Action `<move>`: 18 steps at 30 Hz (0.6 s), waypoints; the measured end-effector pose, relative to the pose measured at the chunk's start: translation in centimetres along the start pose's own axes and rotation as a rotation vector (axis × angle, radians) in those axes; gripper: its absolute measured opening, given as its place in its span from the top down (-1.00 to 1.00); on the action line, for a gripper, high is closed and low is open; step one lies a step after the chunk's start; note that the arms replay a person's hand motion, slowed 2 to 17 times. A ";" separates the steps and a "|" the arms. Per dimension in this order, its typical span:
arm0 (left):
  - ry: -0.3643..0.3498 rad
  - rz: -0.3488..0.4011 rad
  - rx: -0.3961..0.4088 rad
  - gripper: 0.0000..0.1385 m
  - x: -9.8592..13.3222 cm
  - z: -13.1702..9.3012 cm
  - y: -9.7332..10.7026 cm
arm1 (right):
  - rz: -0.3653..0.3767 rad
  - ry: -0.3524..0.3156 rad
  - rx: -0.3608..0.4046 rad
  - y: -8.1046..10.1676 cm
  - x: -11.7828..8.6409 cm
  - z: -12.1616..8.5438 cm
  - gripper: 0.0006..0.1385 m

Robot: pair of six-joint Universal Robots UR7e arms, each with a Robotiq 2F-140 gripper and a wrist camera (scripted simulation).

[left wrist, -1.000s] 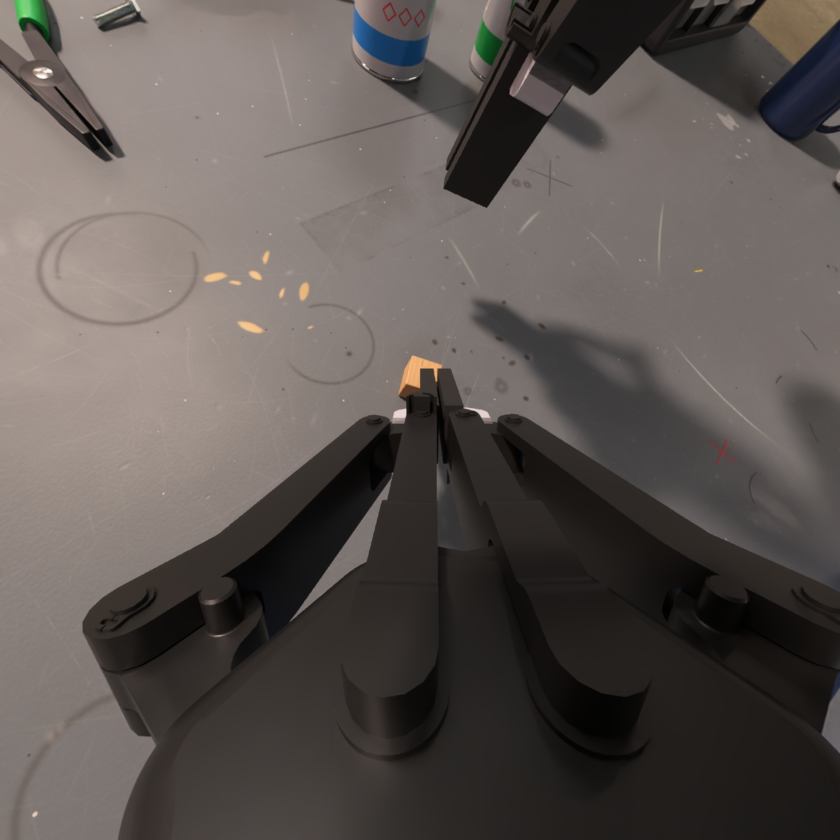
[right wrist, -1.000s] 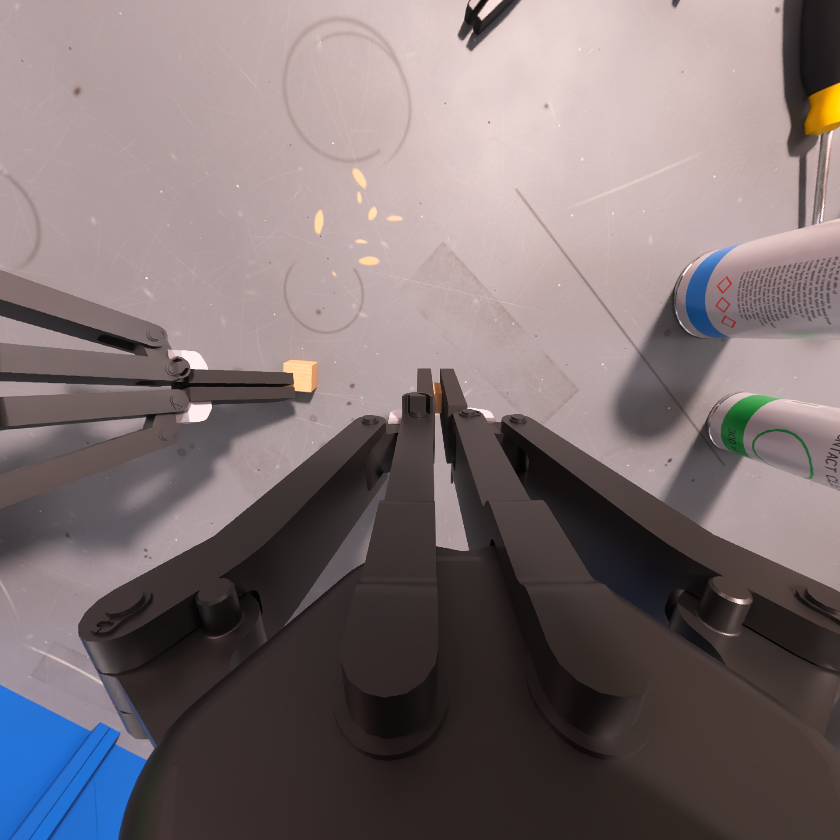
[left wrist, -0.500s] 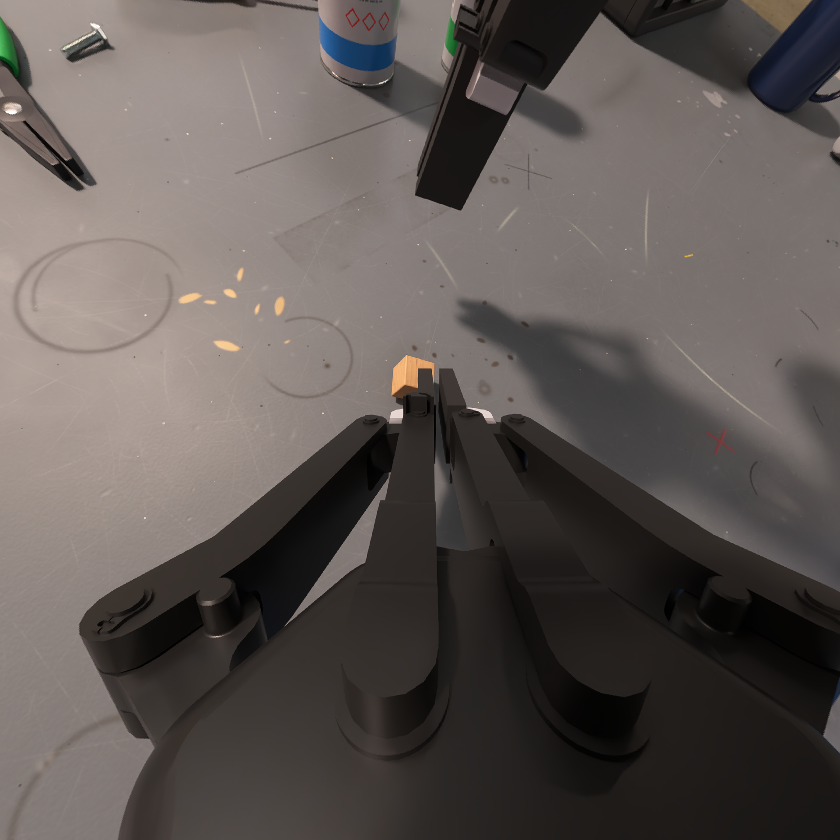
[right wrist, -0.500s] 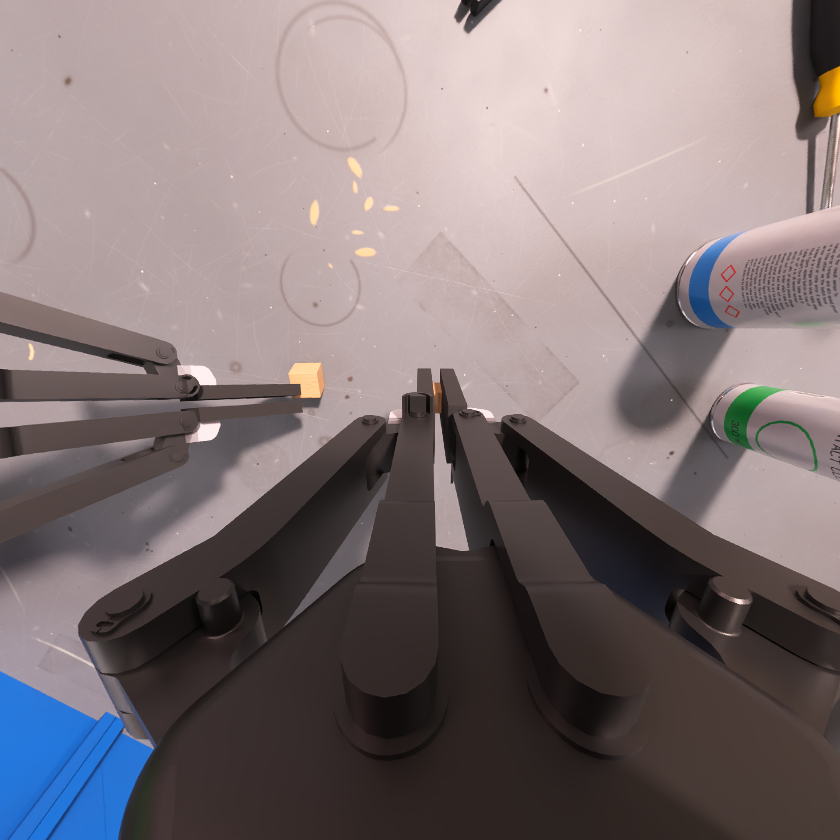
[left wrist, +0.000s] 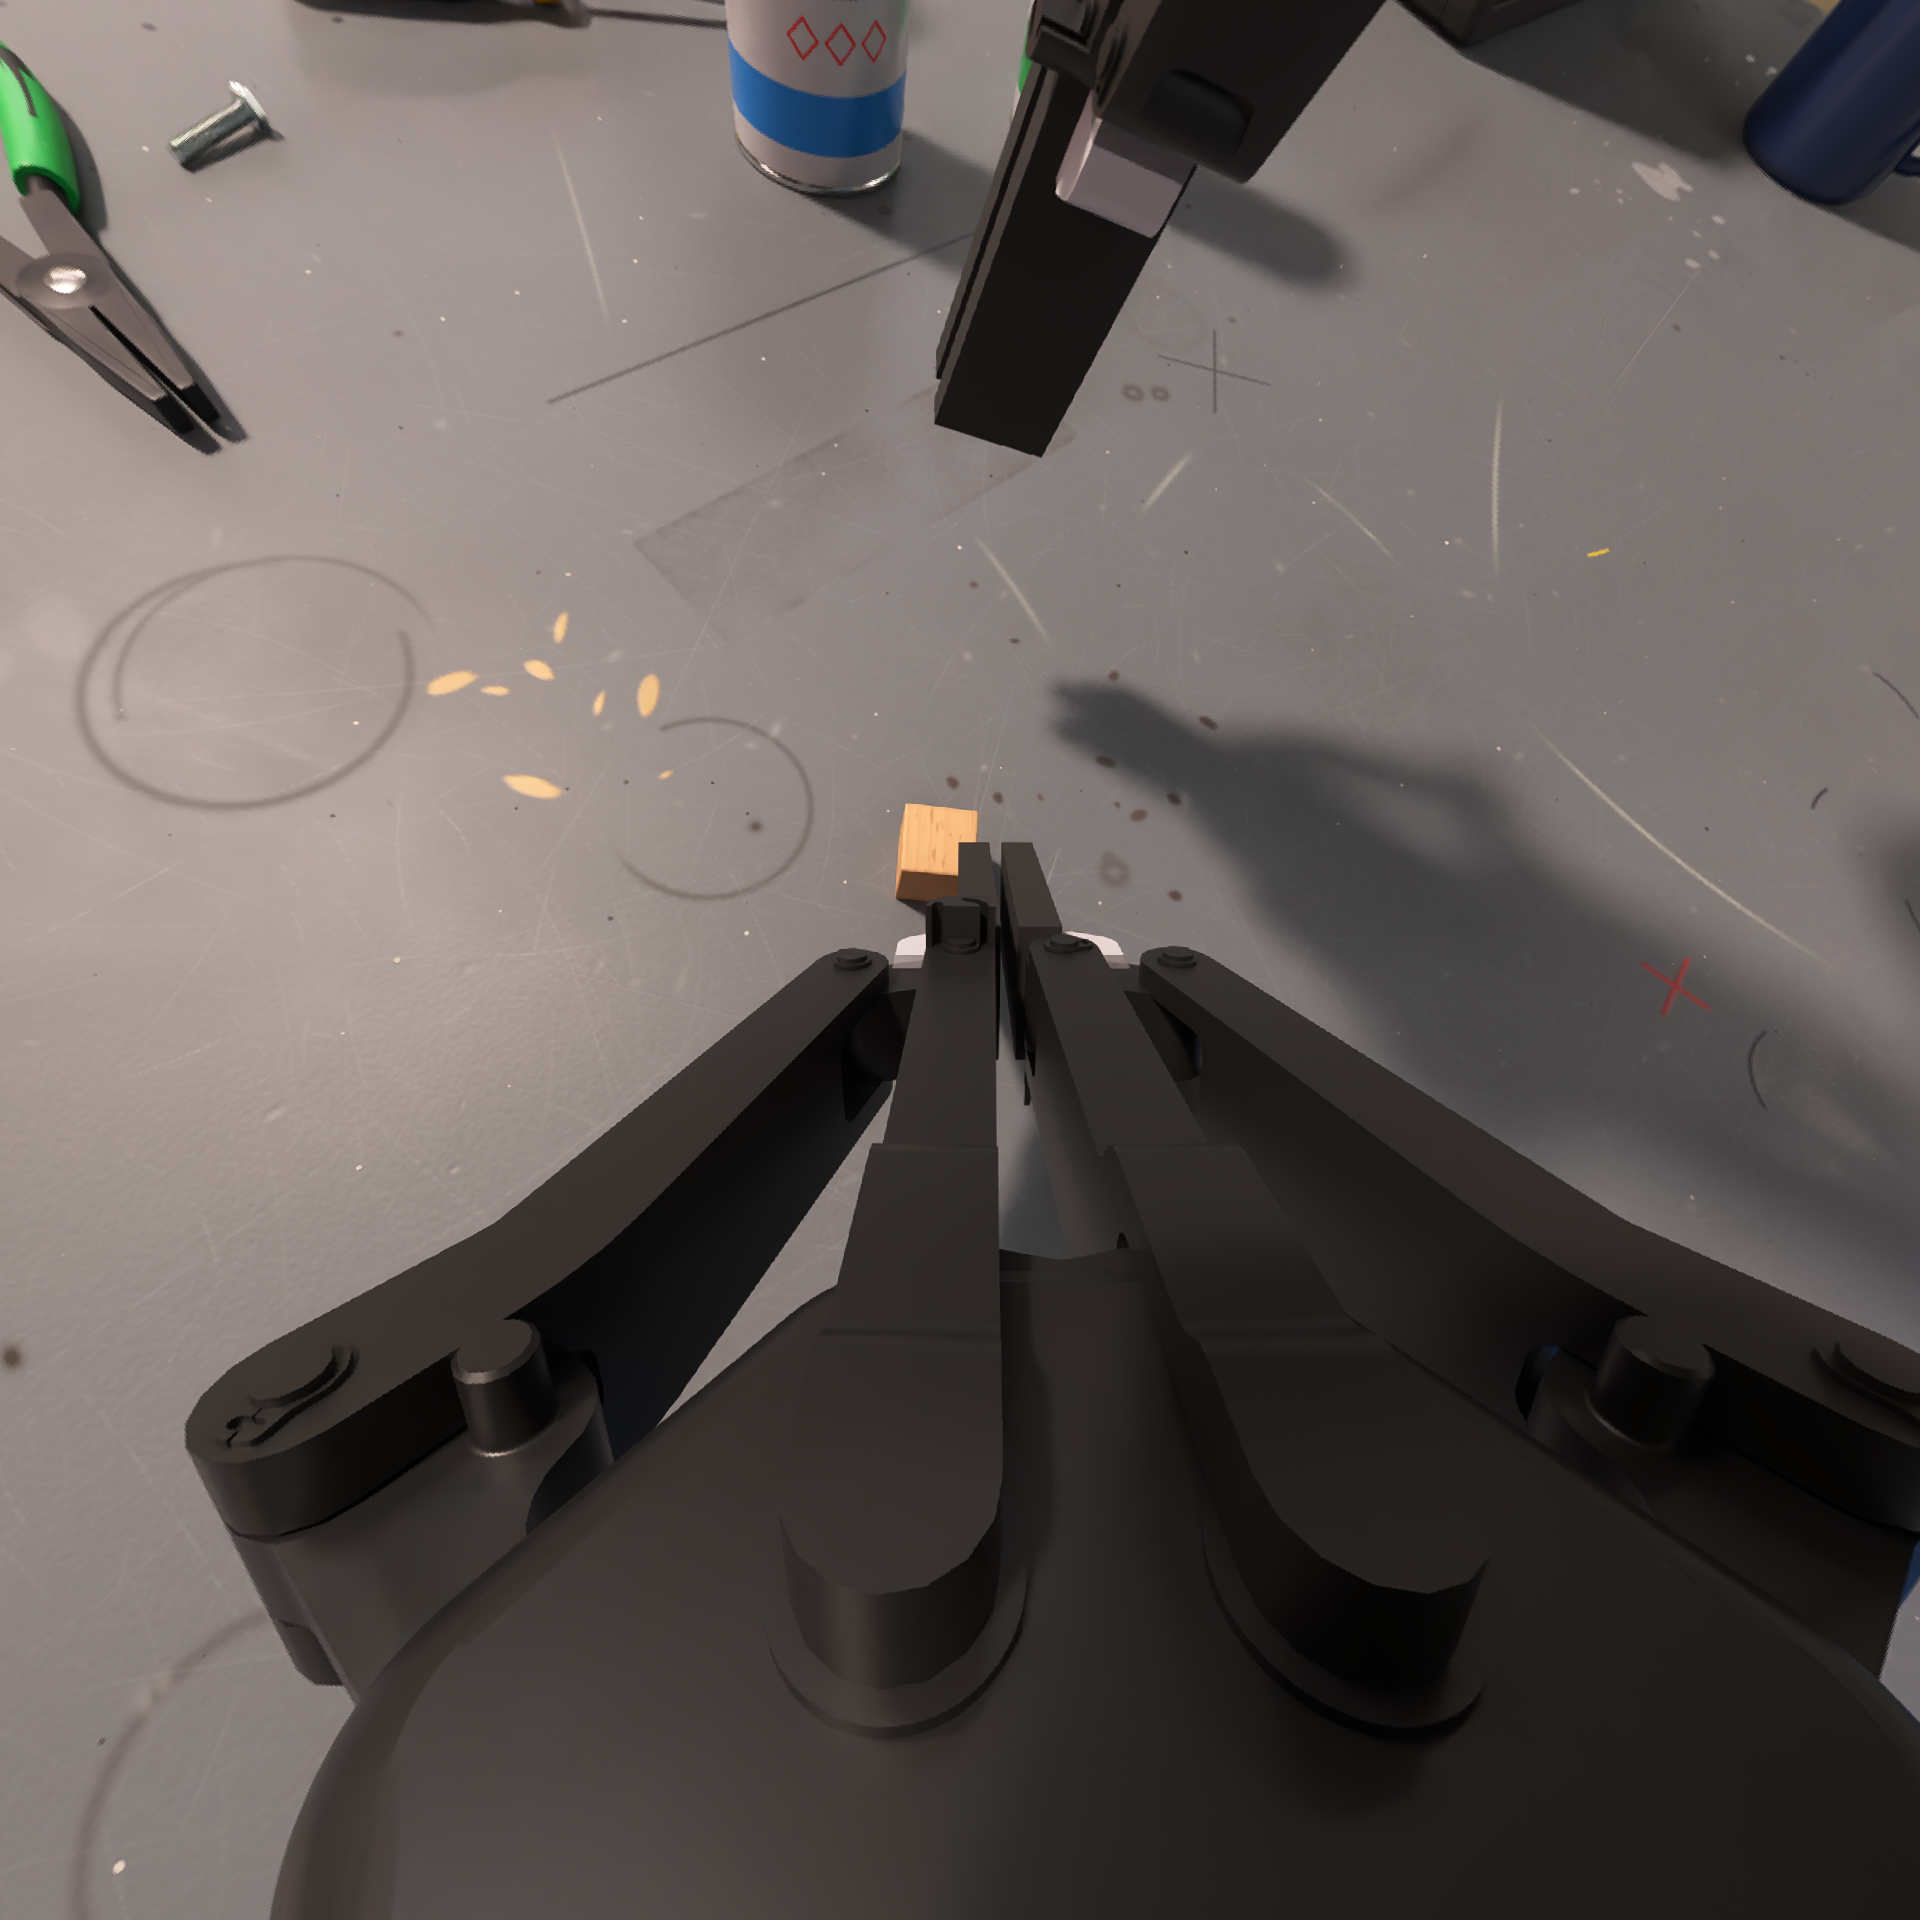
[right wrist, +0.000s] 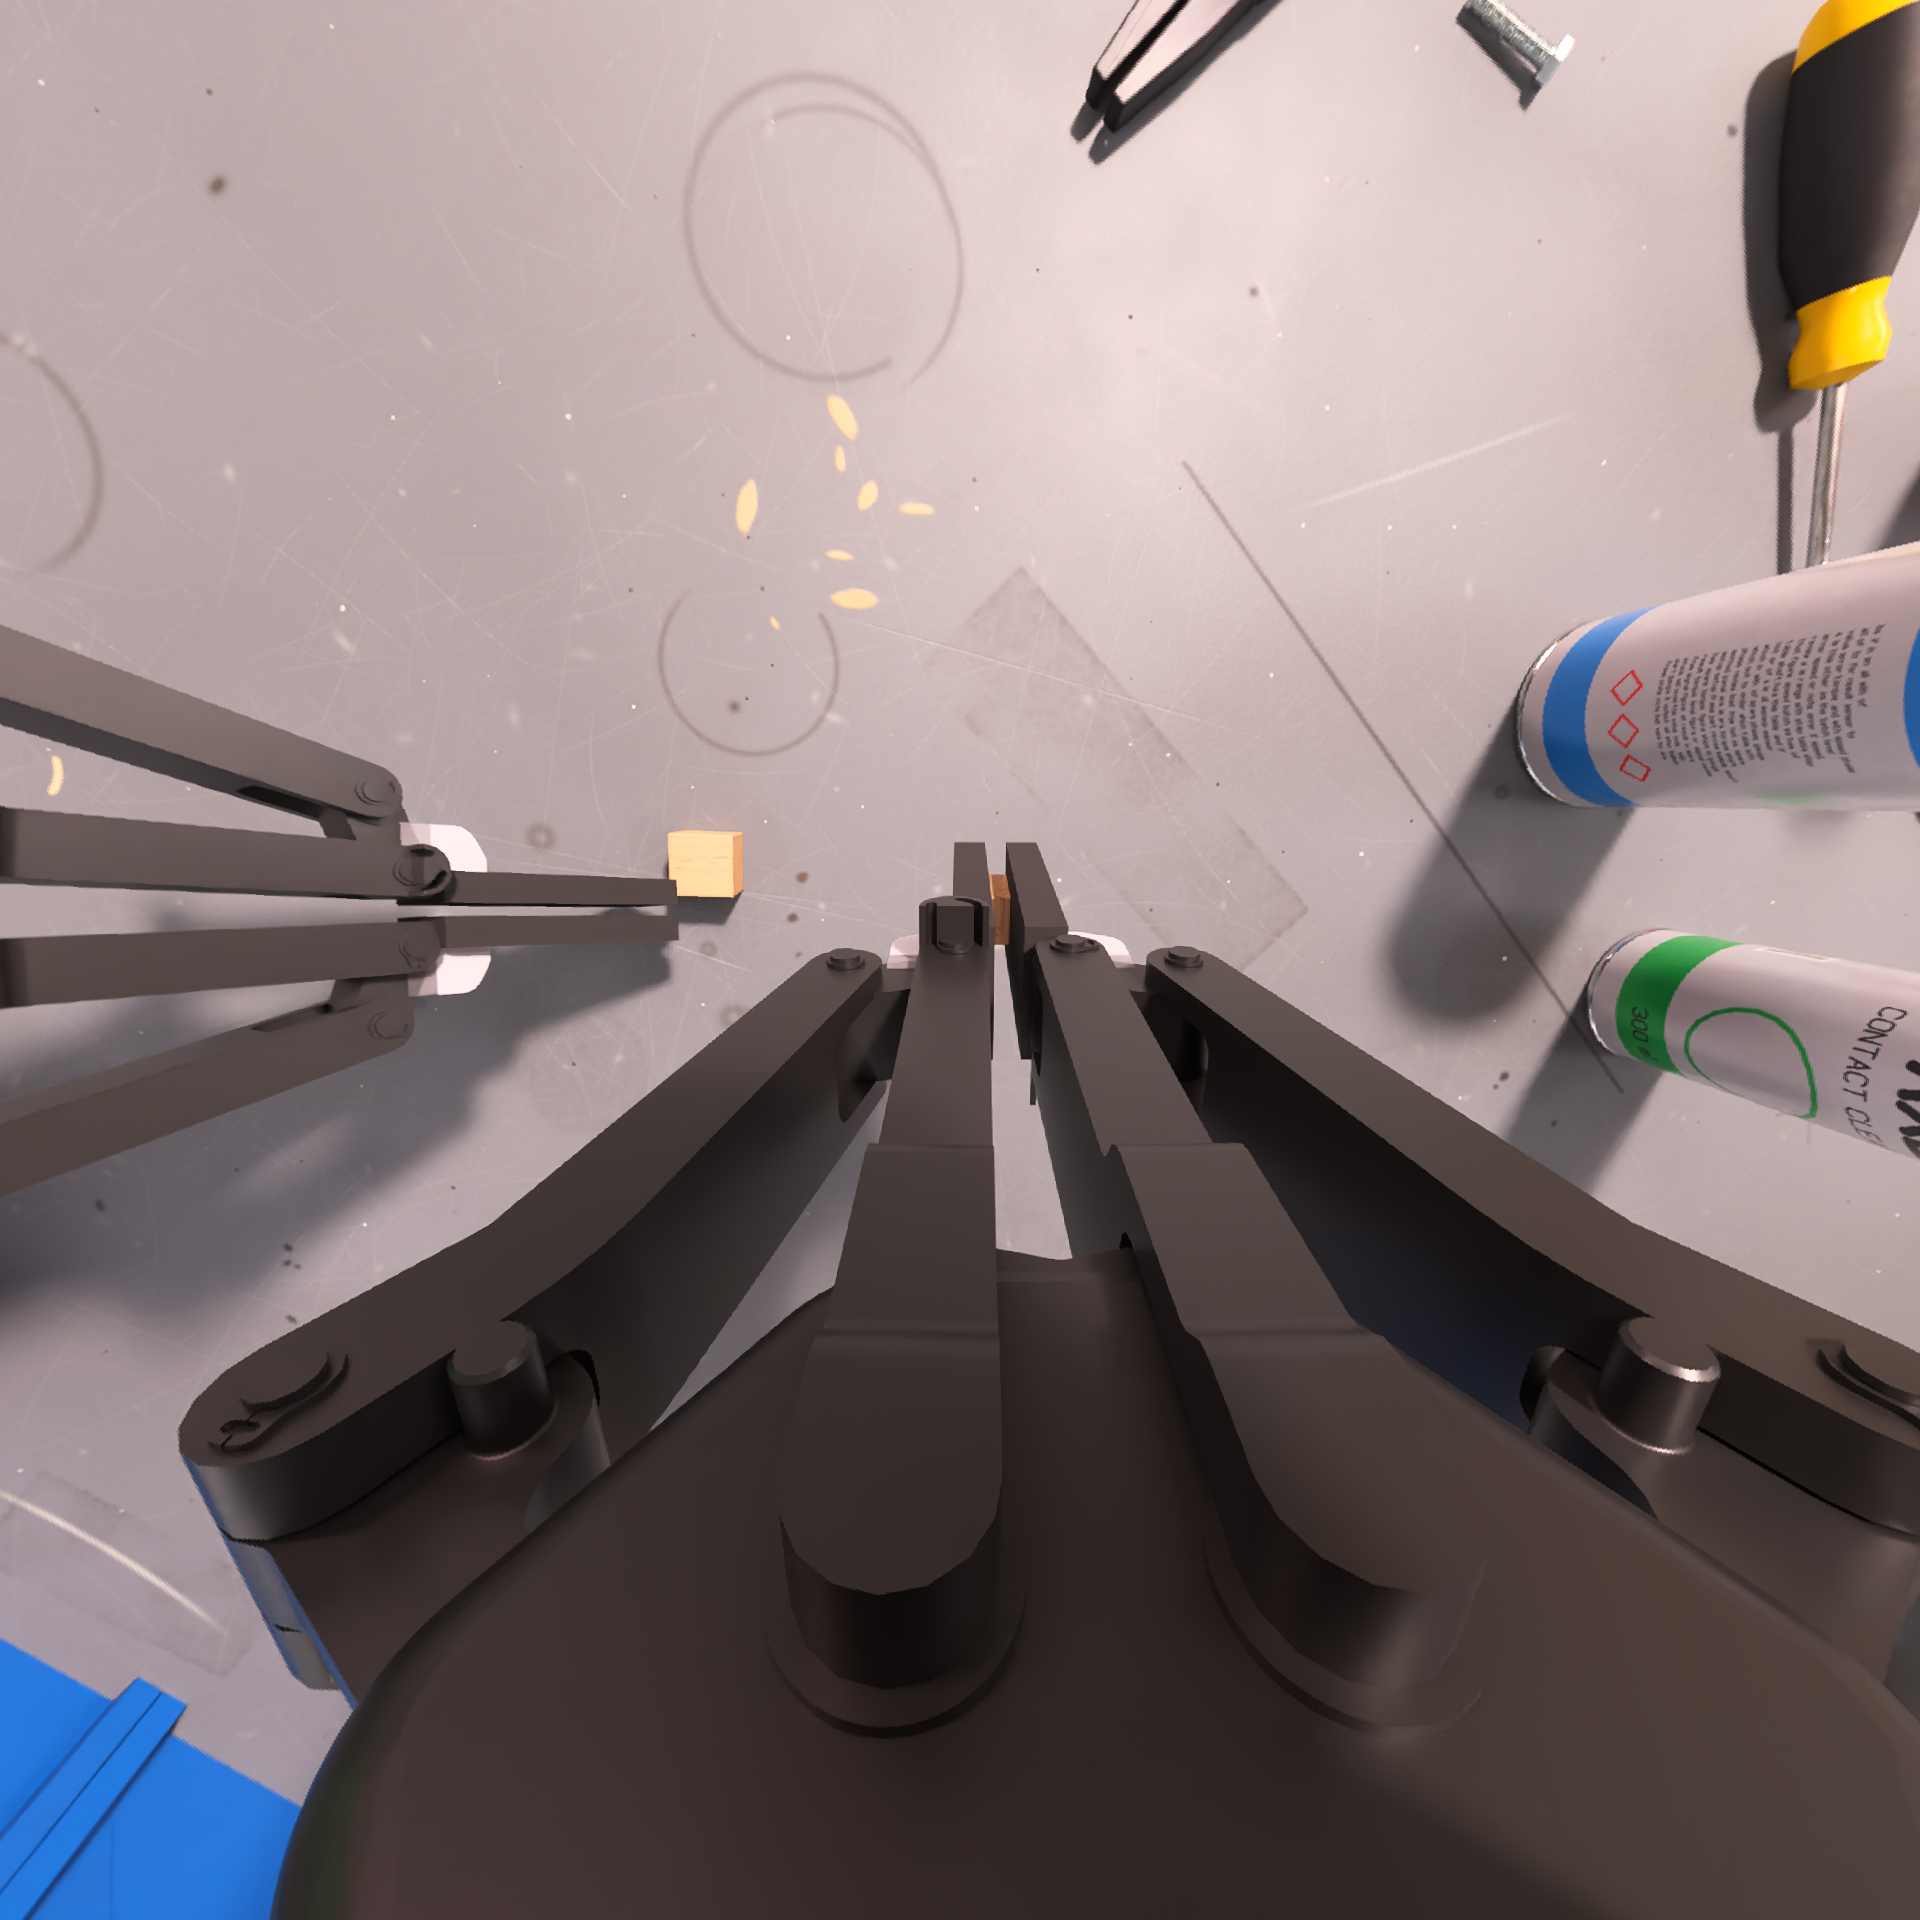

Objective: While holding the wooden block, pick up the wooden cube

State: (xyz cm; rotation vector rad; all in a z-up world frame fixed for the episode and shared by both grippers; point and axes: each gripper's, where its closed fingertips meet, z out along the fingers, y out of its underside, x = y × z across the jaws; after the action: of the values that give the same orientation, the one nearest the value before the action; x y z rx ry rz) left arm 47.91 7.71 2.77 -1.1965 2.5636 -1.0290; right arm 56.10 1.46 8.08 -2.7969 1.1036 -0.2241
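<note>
My left gripper [left wrist: 995,862] is nearly shut beside the light wooden cube [left wrist: 935,852]. It does not hold the cube, most of which sticks out to the left of the fingertips. From the right wrist view the left gripper [right wrist: 673,909] reaches in from the left with the cube [right wrist: 704,862] at its tip, above the grey table [right wrist: 1143,312]. My right gripper [right wrist: 997,862] is shut on the small wooden block [right wrist: 1000,906], of which only a sliver shows between the fingers. In the left wrist view the right gripper [left wrist: 992,426] hangs at the top and hides the block.
A blue-banded spray can [left wrist: 816,94] [right wrist: 1714,707] and a green-banded one [right wrist: 1766,1023] stand beside the right gripper. Green-handled pliers [left wrist: 94,301], a bolt [left wrist: 220,127], a yellow-black screwdriver [right wrist: 1839,229], a dark blue mug [left wrist: 1839,104] and a blue object [right wrist: 94,1787] lie around.
Both views now take in more of the table, so both grippers have drawn back from it. The cube stays at the left fingertips and the block between the right fingers.
</note>
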 end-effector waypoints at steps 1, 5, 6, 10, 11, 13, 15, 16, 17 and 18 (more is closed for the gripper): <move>-0.001 0.001 0.005 0.96 0.0 -0.1 0.0 | -0.005 0.003 0.007 0.0 0.0 0.0 0.93; -0.003 0.009 0.032 0.96 -0.2 -0.6 -0.2 | -0.013 0.010 0.026 0.2 0.0 0.0 0.93; 0.000 0.012 0.038 0.96 -0.2 -0.7 -0.3 | -0.015 0.012 0.029 0.3 0.0 0.0 0.93; 0.031 0.026 0.055 0.96 0.1 -0.9 -0.5 | -0.023 0.011 0.043 0.4 0.1 0.1 0.93; 0.041 0.029 0.058 0.96 0.2 -1.0 -0.5 | -0.025 0.009 0.047 0.5 0.0 0.1 0.93; 0.062 0.034 0.062 0.96 0.5 -0.9 -0.6 | -0.028 0.004 0.055 0.5 0.0 0.1 0.93; 0.083 0.040 0.066 0.96 0.8 -0.8 -0.7 | -0.031 0.002 0.061 0.5 0.0 0.1 0.93; 0.092 0.044 0.067 0.96 1.0 -0.8 -0.7 | -0.032 0.002 0.064 0.6 0.0 0.0 0.93; 0.101 0.049 0.066 0.96 1.2 -0.7 -0.8 | -0.034 0.003 0.066 0.6 0.0 0.0 0.93; 0.109 0.054 0.065 0.96 1.4 -0.6 -0.8 | -0.036 0.005 0.068 0.6 0.0 0.0 0.93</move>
State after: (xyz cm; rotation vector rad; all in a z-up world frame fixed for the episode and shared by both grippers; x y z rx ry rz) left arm 47.24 6.65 3.97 -1.0782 2.6049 -1.1868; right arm 55.71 0.99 7.94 -2.7598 1.0270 -0.2672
